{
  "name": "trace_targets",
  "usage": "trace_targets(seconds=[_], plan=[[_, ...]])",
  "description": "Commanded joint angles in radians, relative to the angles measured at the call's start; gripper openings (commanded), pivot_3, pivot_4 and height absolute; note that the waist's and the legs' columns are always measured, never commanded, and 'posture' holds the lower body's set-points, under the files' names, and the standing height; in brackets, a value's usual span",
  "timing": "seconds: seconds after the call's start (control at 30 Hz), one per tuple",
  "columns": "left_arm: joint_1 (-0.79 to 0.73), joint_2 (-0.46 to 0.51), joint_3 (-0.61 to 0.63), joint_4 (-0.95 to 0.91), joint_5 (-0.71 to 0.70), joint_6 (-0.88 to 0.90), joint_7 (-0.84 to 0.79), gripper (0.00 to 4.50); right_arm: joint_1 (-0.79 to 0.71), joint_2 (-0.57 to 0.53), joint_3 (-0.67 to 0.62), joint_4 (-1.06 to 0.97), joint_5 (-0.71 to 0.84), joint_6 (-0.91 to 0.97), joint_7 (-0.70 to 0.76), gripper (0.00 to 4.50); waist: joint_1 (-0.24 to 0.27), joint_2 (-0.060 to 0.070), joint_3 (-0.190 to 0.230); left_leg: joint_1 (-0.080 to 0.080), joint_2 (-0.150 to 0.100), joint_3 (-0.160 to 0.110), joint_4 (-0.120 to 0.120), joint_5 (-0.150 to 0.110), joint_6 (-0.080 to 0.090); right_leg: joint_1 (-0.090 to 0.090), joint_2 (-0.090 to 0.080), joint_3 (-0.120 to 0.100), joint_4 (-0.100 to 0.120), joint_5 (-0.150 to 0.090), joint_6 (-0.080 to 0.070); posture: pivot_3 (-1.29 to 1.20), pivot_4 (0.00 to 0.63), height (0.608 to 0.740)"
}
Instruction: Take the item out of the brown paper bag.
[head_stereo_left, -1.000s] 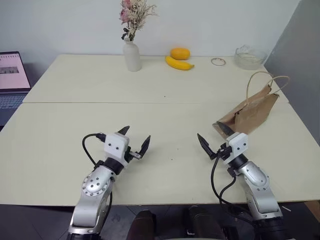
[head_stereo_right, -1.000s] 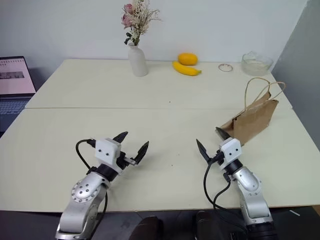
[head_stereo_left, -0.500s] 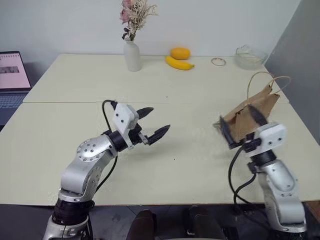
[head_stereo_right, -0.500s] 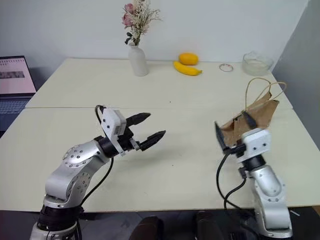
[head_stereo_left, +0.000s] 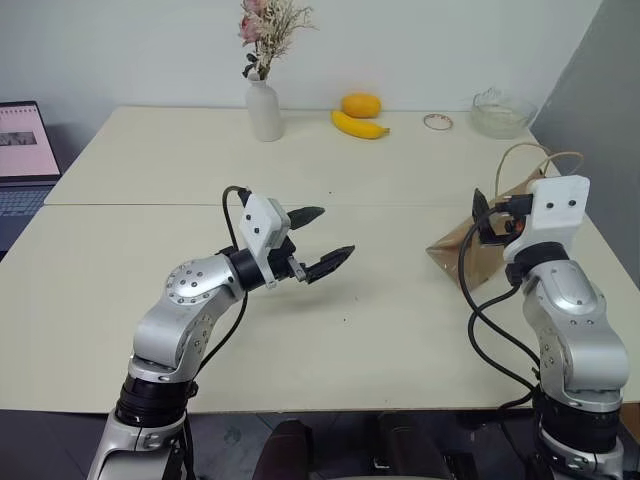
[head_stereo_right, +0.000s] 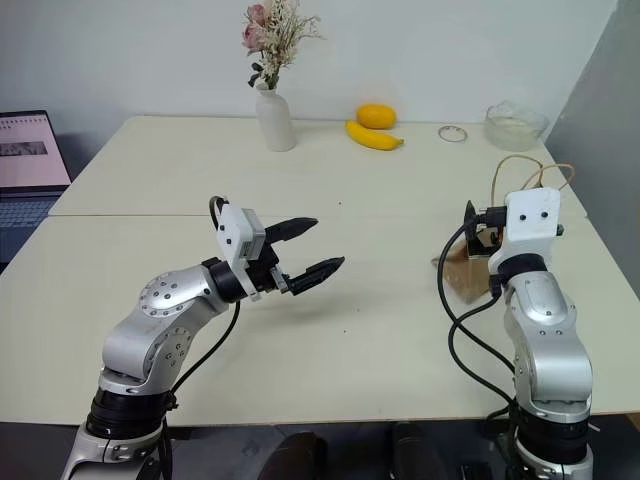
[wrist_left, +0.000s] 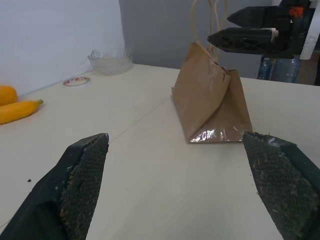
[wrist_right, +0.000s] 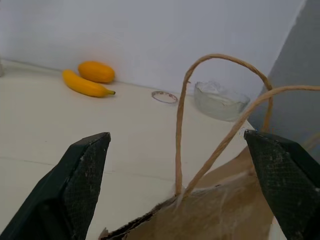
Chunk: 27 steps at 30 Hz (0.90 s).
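The brown paper bag (wrist_left: 212, 102) stands upright (contents hidden); both arms' jaws released.

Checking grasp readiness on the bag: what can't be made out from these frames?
- Item: nothing red visible; the bag's paper walls hide whatever is inside, in the left wrist view and both eye views.
- Bag mouth: in the eye views the right gripper and its arm cover the bag's top; the right wrist view's bottom edge cuts it off.
- Small ring-like thing near the glass bowl: too small to identify.
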Motion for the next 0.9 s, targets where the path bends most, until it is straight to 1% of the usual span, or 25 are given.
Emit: trace_targets(seconds=[0.03, 0.2, 0.4, 0.53, 0.77, 0.9], plan=[[-0.025, -0.004, 0.003, -0.024, -0.004, -0.021, -0.003, 4.46, -0.046, 0.016, -0.033, -0.025, -0.001, 0.071, -0.027, 4.50, 0.000, 0.000, 0.000, 0.000, 0.000, 0.000, 0.000, 0.000, 0.000, 0.000, 0.000, 0.000, 0.000, 0.000, 0.000, 0.00, 0.150, 0.740], [-0.049, 0.007, 0.019, -0.044, -0.085, 0.043, -0.037, 4.46, -0.114, 0.029, -0.034, 0.025, 0.020, 0.125, -0.017, 4.50, -0.002, 0.000, 0.000, 0.000, 0.000, -0.001, 0.000, 0.000, 0.000, 0.000, 0.000, -0.001, 0.001, 0.000, 0.000, 0.00, 0.150, 0.740], [-0.108, 0.067, 0.050, -0.050, -0.183, 0.122, -0.108, 4.46, -0.200, 0.063, -0.054, 0.115, 0.022, 0.137, -0.041, 4.50, -0.006, 0.000, 0.000, 0.000, 0.000, 0.000, 0.000, 0.000, 0.000, 0.000, 0.001, -0.001, 0.001, 0.000, 0.000, 0.00, 0.150, 0.740], [-0.131, 0.094, 0.049, -0.033, -0.176, 0.117, -0.126, 4.46, -0.252, 0.101, -0.091, 0.168, 0.025, 0.140, -0.081, 4.50, -0.007, 0.000, 0.000, 0.000, 0.000, 0.000, -0.001, 0.000, 0.000, 0.000, 0.002, -0.001, 0.000, 0.000, 0.000, 0.00, 0.150, 0.740], [-0.131, 0.094, 0.042, -0.035, -0.166, 0.117, -0.113, 4.46, -0.303, 0.130, -0.099, 0.211, 0.028, 0.109, -0.105, 4.50, -0.008, 0.000, 0.000, 0.000, 0.000, 0.000, -0.003, 0.000, 0.000, -0.001, 0.001, 0.000, -0.001, 0.000, 0.000, 0.00, 0.150, 0.740], [-0.133, 0.093, 0.041, -0.036, -0.167, 0.117, -0.111, 4.46, -0.340, 0.127, -0.106, 0.246, 0.031, 0.088, -0.110, 4.50, -0.009, 0.001, 0.000, 0.000, 0.000, 0.000, -0.004, 0.000, 0.000, -0.001, 0.001, 0.000, -0.001, 0.000, 0.000, 0.00, 0.150, 0.740]])
